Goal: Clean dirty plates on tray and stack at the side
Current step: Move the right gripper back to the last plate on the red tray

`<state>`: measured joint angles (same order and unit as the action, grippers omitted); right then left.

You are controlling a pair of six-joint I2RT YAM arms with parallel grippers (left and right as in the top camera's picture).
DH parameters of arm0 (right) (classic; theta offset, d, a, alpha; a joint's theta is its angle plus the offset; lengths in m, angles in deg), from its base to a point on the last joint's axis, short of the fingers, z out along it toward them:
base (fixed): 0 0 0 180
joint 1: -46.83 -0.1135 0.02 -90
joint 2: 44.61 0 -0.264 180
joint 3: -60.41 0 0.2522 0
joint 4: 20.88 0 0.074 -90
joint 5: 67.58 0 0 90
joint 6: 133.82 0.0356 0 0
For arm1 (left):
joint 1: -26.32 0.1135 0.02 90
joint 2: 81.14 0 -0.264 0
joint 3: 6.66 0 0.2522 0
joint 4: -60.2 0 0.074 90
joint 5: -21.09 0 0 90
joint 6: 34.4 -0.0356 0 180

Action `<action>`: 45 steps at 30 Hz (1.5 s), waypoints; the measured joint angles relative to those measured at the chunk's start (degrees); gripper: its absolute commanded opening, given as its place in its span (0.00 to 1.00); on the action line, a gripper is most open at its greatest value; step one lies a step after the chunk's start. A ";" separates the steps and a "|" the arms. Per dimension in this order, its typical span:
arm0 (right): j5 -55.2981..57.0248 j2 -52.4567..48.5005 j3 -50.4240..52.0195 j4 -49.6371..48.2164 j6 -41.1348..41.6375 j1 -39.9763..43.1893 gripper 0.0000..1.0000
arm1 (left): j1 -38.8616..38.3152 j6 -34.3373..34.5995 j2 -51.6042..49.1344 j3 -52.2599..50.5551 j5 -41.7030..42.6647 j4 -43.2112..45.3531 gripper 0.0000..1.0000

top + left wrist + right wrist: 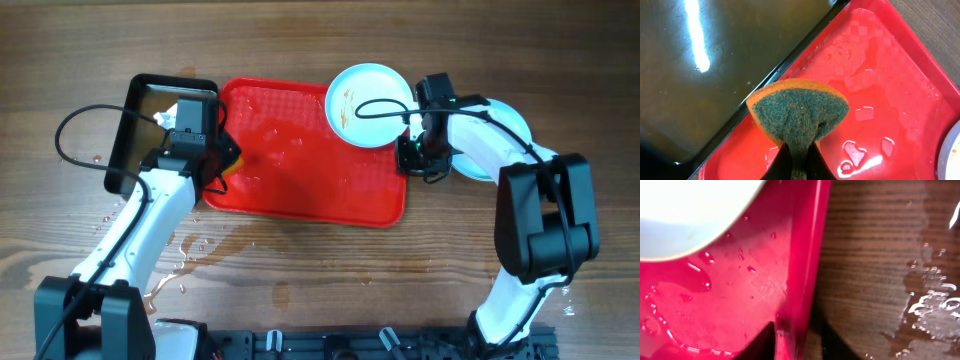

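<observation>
Right, my left pincer (799,161) is pressed together on the sponge (799,107), its green scouring face toward the camera and its orange backing behind. It hangs over the left end of the red tray (300,200), just beside the black pan (125,140) of brownish liquid. My right pincer (792,345) straddles the tray's right rim, one finger inside and one outside. Whether they are biting yet, I cannot tell. The dirty plate (368,105), streaked orange, sits at the tray's far right corner and looks to overhang the rim. At least one more plate (505,125) lies on the wooden table (320,270) just off the tray's right side, partly under my right arm. The job now, as I read it, is to hold the dirty plate so the sponge can travel over and scrub. I should clamp the plate's rim squarely and keep the plate steady, because water beads everywhere and it may skid. The scouring face should meet the streaks. I'll press toward the plate's middle, since its overhanging edge could tip.
</observation>
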<state>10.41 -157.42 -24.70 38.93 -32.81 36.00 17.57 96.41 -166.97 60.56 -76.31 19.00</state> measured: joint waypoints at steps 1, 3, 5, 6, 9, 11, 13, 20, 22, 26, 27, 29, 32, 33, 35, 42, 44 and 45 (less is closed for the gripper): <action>-0.15 -0.02 0.02 -0.46 0.11 0.00 0.04 | 0.00 0.00 0.00 0.00 0.00 0.02 0.04; -0.37 -0.07 0.00 -0.87 0.24 0.00 0.04 | -0.02 0.00 0.00 0.00 0.00 0.00 0.04; -0.39 -0.04 0.00 -1.55 0.39 0.26 0.04 | 0.00 0.00 0.00 0.02 0.00 -0.02 0.04; -0.15 -0.04 0.00 -1.81 0.42 0.33 0.04 | 0.00 0.00 0.00 0.02 0.00 0.00 0.04; 0.90 -0.04 0.00 -2.45 0.24 0.31 0.05 | 0.00 0.00 0.00 0.00 0.00 0.00 0.04; 1.60 0.00 0.00 -3.34 -0.50 0.31 0.04 | 0.00 0.00 0.00 0.00 0.00 0.00 0.04; 2.19 0.00 0.00 -4.66 -1.55 0.39 0.04 | -0.02 0.00 0.00 0.00 0.00 0.00 0.04; 5.20 0.07 0.00 -7.39 -4.61 0.52 0.04 | 0.00 0.00 0.00 0.00 0.00 0.00 0.04; 5.75 0.11 0.00 -7.61 -5.33 0.52 0.04 | -0.02 0.00 0.00 0.00 0.00 0.00 0.04; 5.86 0.11 -0.09 -7.39 -6.19 0.52 0.23 | 0.00 0.00 0.00 0.02 0.00 0.00 0.04; 6.12 0.11 -0.35 -6.58 -6.86 0.52 0.28 | 0.00 0.00 0.00 0.00 0.00 0.00 0.04; 6.08 0.11 -0.96 -2.97 -7.67 0.52 0.35 | 0.00 0.00 0.00 0.00 0.00 0.00 0.04; 4.55 0.07 -4.07 1.51 -7.96 0.76 0.38 | -0.02 0.00 0.00 0.00 0.02 -0.02 0.04; 3.48 0.07 -5.86 2.69 -7.45 0.81 0.39 | -0.02 0.00 0.00 0.00 0.00 0.02 0.04; 0.98 0.07 -10.32 2.45 -5.86 0.81 0.39 | 0.00 0.00 0.00 0.00 0.00 0.00 0.04; -3.28 0.15 -14.49 -5.53 4.42 -1.31 0.40 | 0.00 -0.02 0.00 0.00 0.17 -0.02 0.04; -3.45 -1.27 -14.49 -6.88 6.67 -3.04 0.40 | -0.02 0.00 0.00 0.00 0.35 -0.02 0.04; -3.48 -1.97 -14.49 -7.04 7.34 -3.72 0.40 | 0.00 -0.02 0.00 0.00 0.39 -0.02 0.04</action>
<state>6.94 -159.39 -39.19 31.89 -25.47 32.29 17.57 96.39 -166.97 60.56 -75.92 18.97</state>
